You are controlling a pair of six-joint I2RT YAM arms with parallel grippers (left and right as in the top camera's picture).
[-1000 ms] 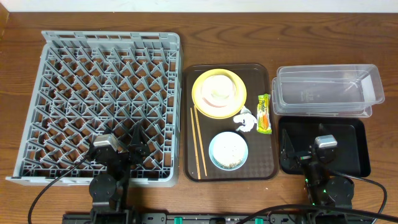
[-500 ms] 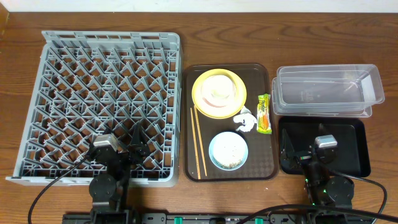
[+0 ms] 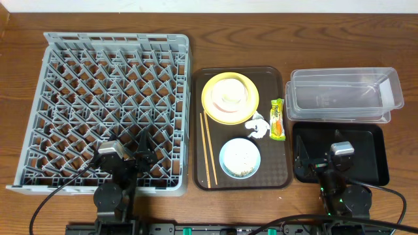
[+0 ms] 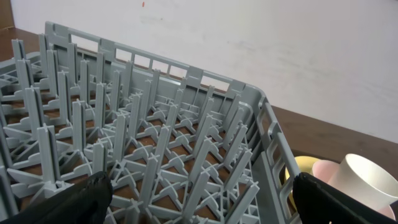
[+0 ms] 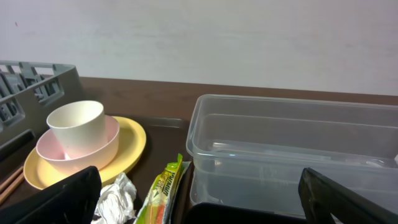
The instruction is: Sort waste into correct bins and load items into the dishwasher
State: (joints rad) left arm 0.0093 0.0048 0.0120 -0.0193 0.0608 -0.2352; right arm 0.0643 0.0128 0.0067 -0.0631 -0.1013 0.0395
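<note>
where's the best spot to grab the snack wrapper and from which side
Probably pinch the snack wrapper at its middle, across the narrow width, coming straight down: it lies flat, long and thin, on the brown tray. Mind the tissue close beside it.

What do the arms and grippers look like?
Left arm and right arm: black bodies, a silver-grey block at each wrist, black cables trailing from the bases. Left gripper and right gripper: plain matte black fingers, no markings visible. Small green lights on the right arm.
</note>
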